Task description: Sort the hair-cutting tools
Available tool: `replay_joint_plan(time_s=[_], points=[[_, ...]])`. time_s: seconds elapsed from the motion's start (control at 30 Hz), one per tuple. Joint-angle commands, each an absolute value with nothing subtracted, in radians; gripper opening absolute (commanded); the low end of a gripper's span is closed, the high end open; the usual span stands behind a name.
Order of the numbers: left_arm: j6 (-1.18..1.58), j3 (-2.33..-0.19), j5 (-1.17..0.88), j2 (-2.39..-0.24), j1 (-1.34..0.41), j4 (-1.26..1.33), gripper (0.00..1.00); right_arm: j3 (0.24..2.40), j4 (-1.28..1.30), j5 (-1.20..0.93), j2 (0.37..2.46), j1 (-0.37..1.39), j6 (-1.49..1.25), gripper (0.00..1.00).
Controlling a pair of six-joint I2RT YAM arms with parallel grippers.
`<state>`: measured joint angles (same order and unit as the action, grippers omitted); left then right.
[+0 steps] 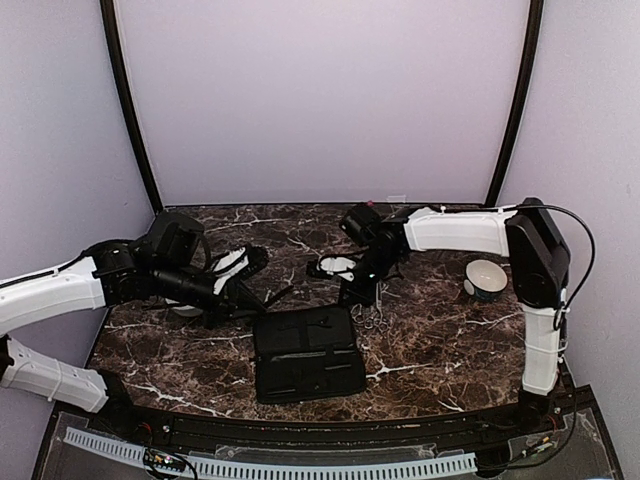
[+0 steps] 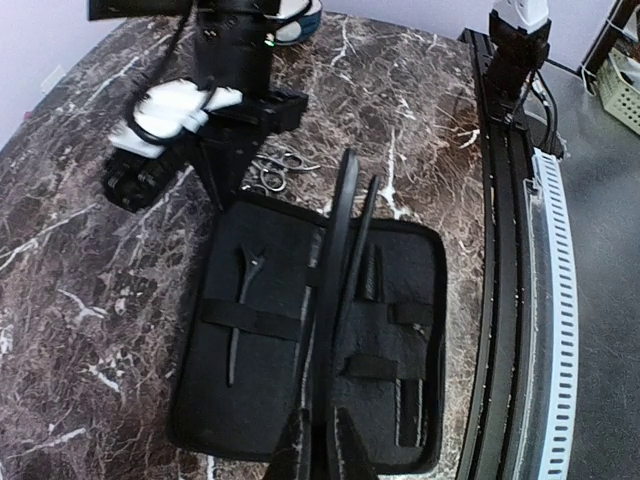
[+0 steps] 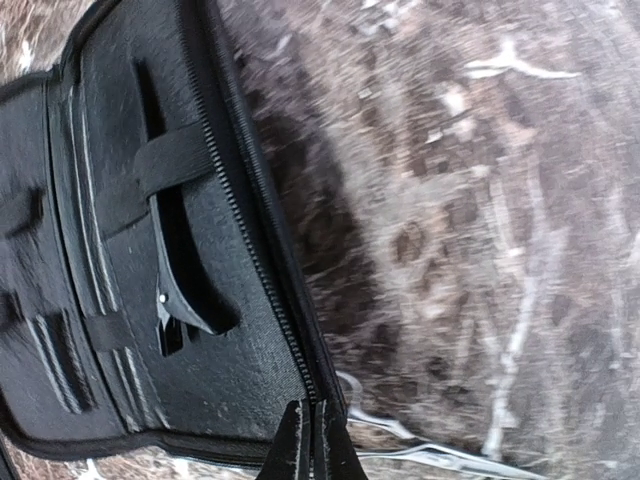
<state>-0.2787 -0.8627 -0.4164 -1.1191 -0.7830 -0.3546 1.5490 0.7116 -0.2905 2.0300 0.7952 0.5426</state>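
My left gripper [image 1: 252,297] is shut on a slim dark comb-like piece [image 2: 340,260] and holds it above the open black case [image 1: 305,375]; the piece juts right in the top view [image 1: 280,293]. My right gripper [image 1: 358,295] hovers at the case's far right corner, its fingers [image 3: 298,445] pressed together with nothing seen between them. Silver scissors [image 1: 372,318] lie on the marble just beside it, and show in the left wrist view [image 2: 272,168] and the right wrist view [image 3: 440,458]. A dark clip [image 3: 175,290] sits under a strap in the case [image 3: 240,370].
A white bowl [image 1: 486,278] stands at the right near the right arm's upright link. The case [image 2: 270,400] lies open near the table's front edge, with a rail [image 2: 500,300] along that edge. Dark marble [image 1: 440,350] surrounds it.
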Motion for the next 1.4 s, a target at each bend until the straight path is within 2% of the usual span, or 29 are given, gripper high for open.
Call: replay_joint_plan(time_s=[0.0, 0.13, 0.27, 0.47, 0.7, 1.37], points=[[-0.359, -0.912, -0.451, -1.215, -0.794, -0.451, 0.0, 1.61, 0.698, -0.307, 2.031, 0.783, 0.564, 0.04], [-0.425, -1.021, -0.289, -1.355, -0.845, -0.641, 0.0, 1.577, 0.695, -0.317, 1.969, 0.762, 0.538, 0.17], [-0.418, -1.067, -0.199, -1.428, -0.883, -0.696, 0.0, 1.503, 0.659, -0.37, 1.876, 0.722, 0.513, 0.27], [-0.393, -1.185, -0.079, -1.578, -0.891, -0.858, 0.0, 1.378, 0.616, -0.49, 1.79, 0.716, 0.476, 0.32], [-0.339, -1.275, 0.067, -1.7, -0.908, -0.965, 0.0, 1.213, 0.543, -0.543, 1.792, 0.718, 0.462, 0.4], [-0.291, -1.438, 0.175, -1.888, -0.969, -1.091, 0.0, 1.19, 0.53, -0.538, 1.878, 0.758, 0.483, 0.38]])
